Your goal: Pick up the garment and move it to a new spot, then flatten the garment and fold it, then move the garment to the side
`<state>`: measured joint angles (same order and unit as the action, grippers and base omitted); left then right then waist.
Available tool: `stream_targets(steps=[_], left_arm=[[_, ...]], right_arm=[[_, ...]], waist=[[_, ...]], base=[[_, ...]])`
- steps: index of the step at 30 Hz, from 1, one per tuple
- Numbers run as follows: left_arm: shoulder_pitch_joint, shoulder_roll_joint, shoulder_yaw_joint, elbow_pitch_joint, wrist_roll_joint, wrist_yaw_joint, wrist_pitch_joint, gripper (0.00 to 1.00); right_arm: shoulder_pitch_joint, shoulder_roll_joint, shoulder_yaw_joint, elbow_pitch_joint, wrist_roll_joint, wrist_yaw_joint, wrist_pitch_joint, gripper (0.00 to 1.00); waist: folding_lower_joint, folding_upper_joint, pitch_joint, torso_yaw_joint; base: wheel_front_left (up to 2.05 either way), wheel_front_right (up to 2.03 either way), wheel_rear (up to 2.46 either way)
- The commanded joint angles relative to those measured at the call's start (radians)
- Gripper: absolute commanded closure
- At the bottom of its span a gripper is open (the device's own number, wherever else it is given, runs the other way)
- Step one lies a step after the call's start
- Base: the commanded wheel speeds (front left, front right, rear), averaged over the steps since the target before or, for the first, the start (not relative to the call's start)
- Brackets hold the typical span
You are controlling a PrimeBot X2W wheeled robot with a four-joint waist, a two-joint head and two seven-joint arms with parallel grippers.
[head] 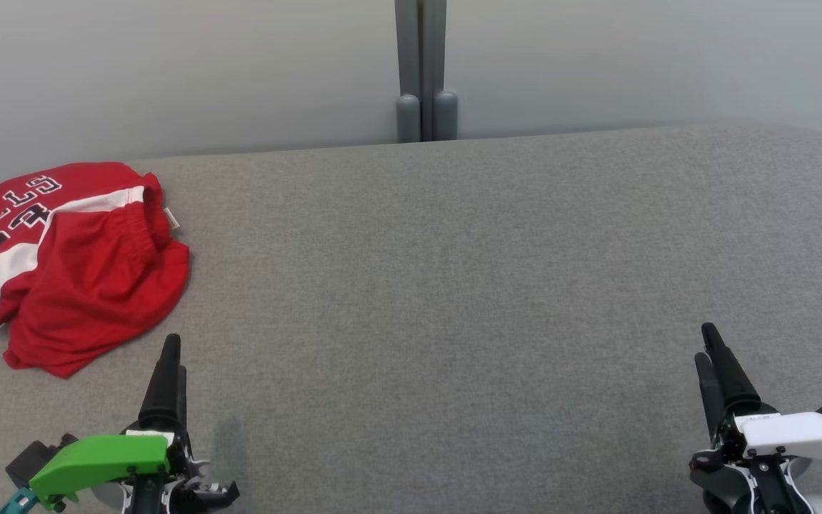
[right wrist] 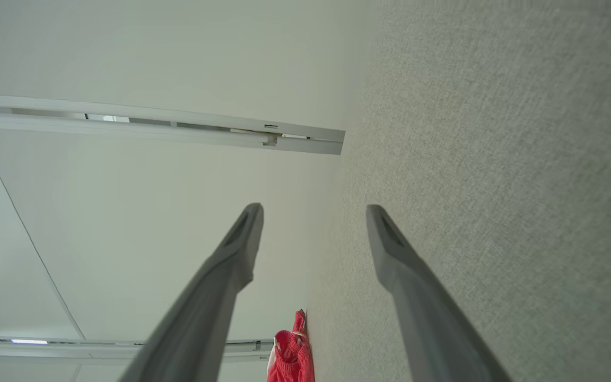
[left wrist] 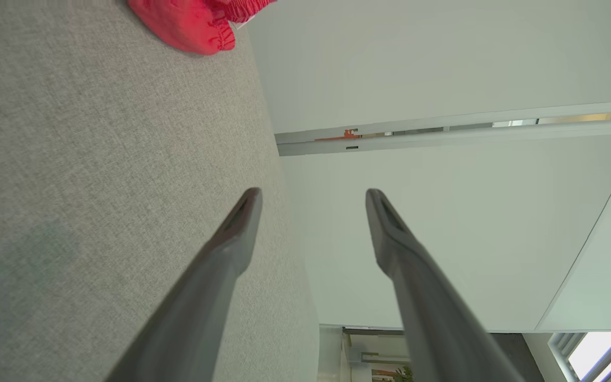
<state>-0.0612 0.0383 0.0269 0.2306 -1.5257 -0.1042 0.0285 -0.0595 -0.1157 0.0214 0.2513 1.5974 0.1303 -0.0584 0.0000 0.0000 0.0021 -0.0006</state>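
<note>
You see the garment (head: 75, 264) lying rumpled at the far left of the table (head: 454, 285): red cloth, a white stripe, black-and-white lettering, an elastic band. Your left gripper (left wrist: 313, 193) hovers near it, your right gripper (right wrist: 314, 209) well apart. Both have fingers spread and hold nothing.

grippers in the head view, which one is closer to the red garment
The left gripper, with the green housing: it sits just below the red garment, while the white-housed right gripper is far across the grey surface.
</note>
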Motion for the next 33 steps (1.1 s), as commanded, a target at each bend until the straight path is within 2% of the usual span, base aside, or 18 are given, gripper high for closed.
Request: stream_targets(steps=[1,11,19,33], left_arm=[[-0.018,0.005,-0.006,-0.024,0.037,-0.005,-0.011,0.0],[-0.032,0.006,-0.025,-0.056,0.223,-0.009,-0.052,0.0],[-0.026,0.007,-0.049,-0.084,0.39,-0.003,-0.081,0.0],[0.012,0.009,-0.067,-0.104,0.638,0.005,-0.127,0.0]], right_arm=[[-0.012,-0.005,-0.011,-0.023,-0.041,0.0,-0.01,0.0],[-0.013,0.005,-0.039,-0.092,-0.341,0.0,-0.038,0.0],[-0.003,0.012,-0.019,-0.148,-0.576,0.0,-0.059,0.0],[0.015,0.023,-0.013,-0.17,-0.855,0.0,-0.091,0.0]], waist=[[0.0,0.0,0.0,0.0],[0.0,0.0,0.002,0.002],[0.0,0.0,0.004,0.002],[0.0,0.0,0.006,0.003]], base=[[0.0,0.0,0.0],[0.0,0.0,0.0],[0.0,0.0,0.0],[0.0,0.0,0.0]])
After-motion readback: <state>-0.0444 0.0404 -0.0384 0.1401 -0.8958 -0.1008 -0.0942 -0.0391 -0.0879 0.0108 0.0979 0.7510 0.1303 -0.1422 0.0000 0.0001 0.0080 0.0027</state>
